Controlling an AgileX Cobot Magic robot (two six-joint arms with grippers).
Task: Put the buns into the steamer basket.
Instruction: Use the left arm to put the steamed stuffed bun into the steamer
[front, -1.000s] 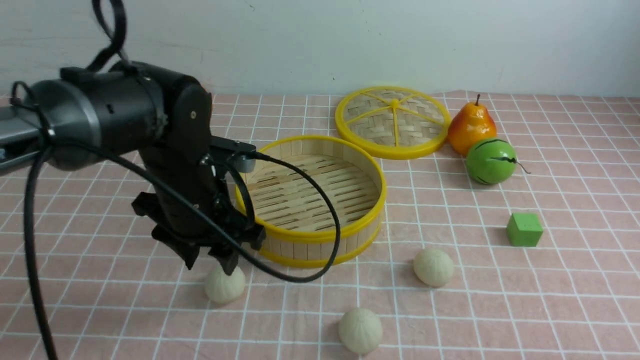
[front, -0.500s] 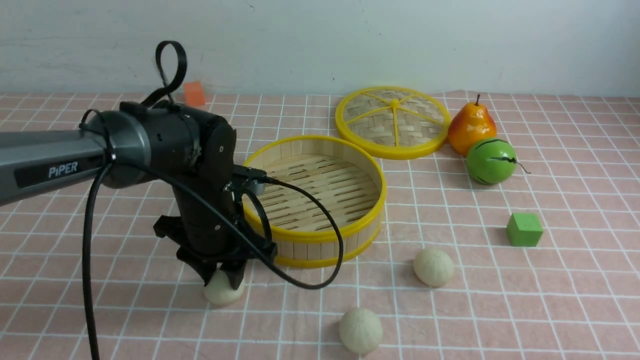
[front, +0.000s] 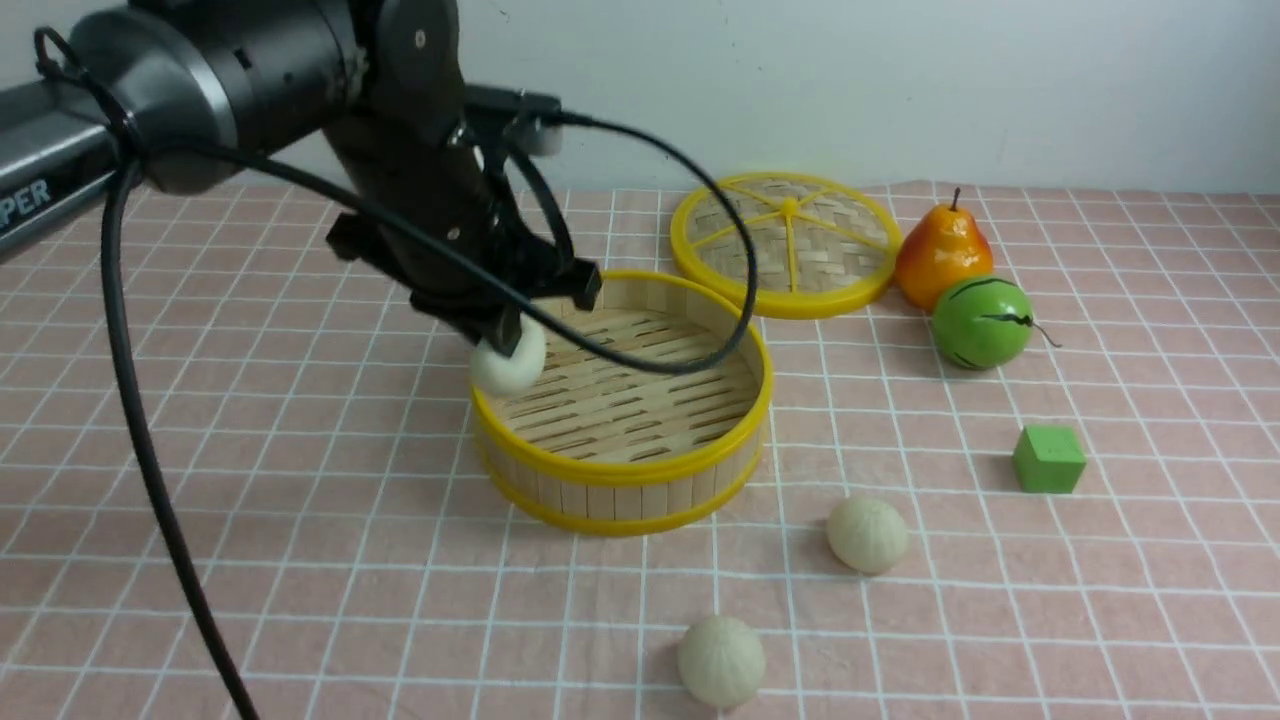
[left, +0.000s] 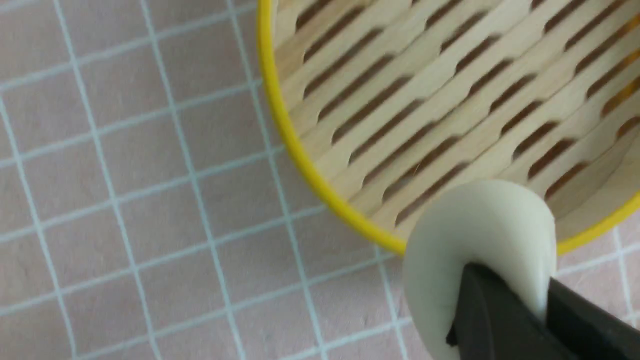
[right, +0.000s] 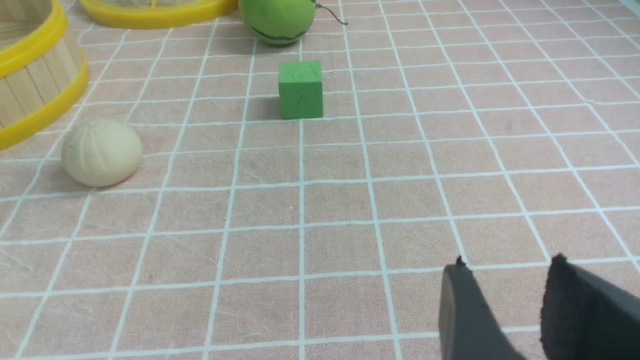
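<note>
Three buns (front: 508, 365) (front: 867, 535) (front: 721, 661), one basket (front: 620, 470), lid (front: 790, 245), pear (front: 942, 255), melon (front: 982, 322), cube (front: 1048, 459).

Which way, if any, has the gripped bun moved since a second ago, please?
Yes: the bun rose from the cloth to above the steamer basket's left rim.

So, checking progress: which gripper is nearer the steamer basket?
Left. The left gripper holds a bun above the basket rim; the right gripper is well away from it.

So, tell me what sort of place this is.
Probably a robot test bench, not a kitchen: a checked cloth before a bare wall, with a pear, a green cube and a basket laid out as props.
</note>
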